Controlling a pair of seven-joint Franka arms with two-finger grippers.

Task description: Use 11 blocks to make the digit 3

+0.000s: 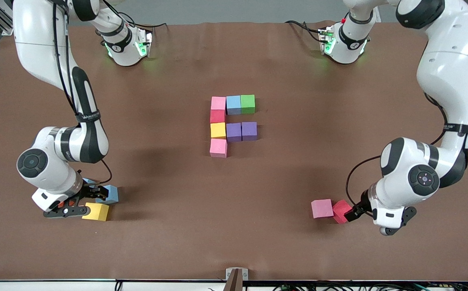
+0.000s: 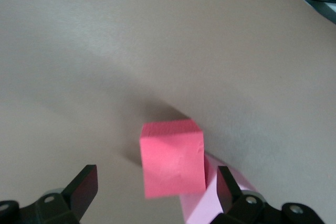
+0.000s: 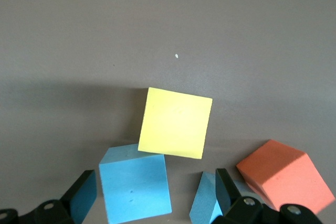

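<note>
Eight cubes down, three to go for the digit 3.

I count eight cubes touching in the figure (image 1: 232, 123) mid-surface: top row, middle row and four of the column. The bottom row is missing. My left hand (image 1: 355, 213) hangs open right by the red cube (image 2: 173, 165), which touches a pink cube (image 1: 322, 208) at the left arm's end. My right hand (image 1: 82, 202) hangs open over the spare yellow cube (image 3: 175, 123), a blue cube (image 3: 135, 189) and the orange cube (image 3: 286, 176).
</note>
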